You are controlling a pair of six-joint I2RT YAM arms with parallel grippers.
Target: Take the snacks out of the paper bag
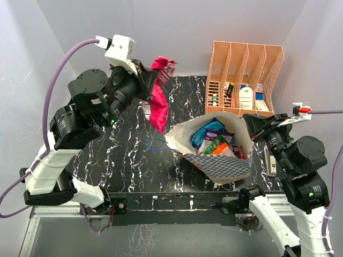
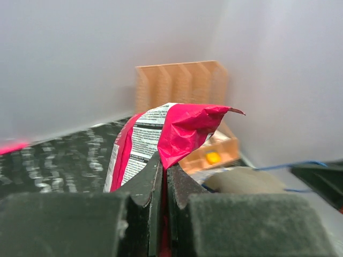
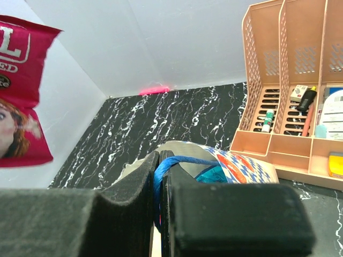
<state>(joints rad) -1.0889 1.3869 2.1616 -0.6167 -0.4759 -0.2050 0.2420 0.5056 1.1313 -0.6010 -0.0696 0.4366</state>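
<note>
My left gripper (image 1: 151,80) is shut on a magenta snack packet (image 1: 159,99) and holds it high above the table's back left; in the left wrist view the packet (image 2: 182,131) sticks up between the closed fingers (image 2: 144,184). The paper bag (image 1: 225,163), blue-and-white checkered with a cream inside, stands open at centre right with several snacks (image 1: 214,140) in it. My right gripper (image 1: 251,124) is shut on the bag's blue cord handle (image 3: 177,163) at the bag's right rim. The magenta packet also shows in the right wrist view (image 3: 21,91).
A peach-orange slotted organizer (image 1: 244,80) with small items stands at the back right, behind the bag. A small white item (image 1: 270,160) lies right of the bag. The table top is black marble (image 1: 128,155). White walls close in the back and sides.
</note>
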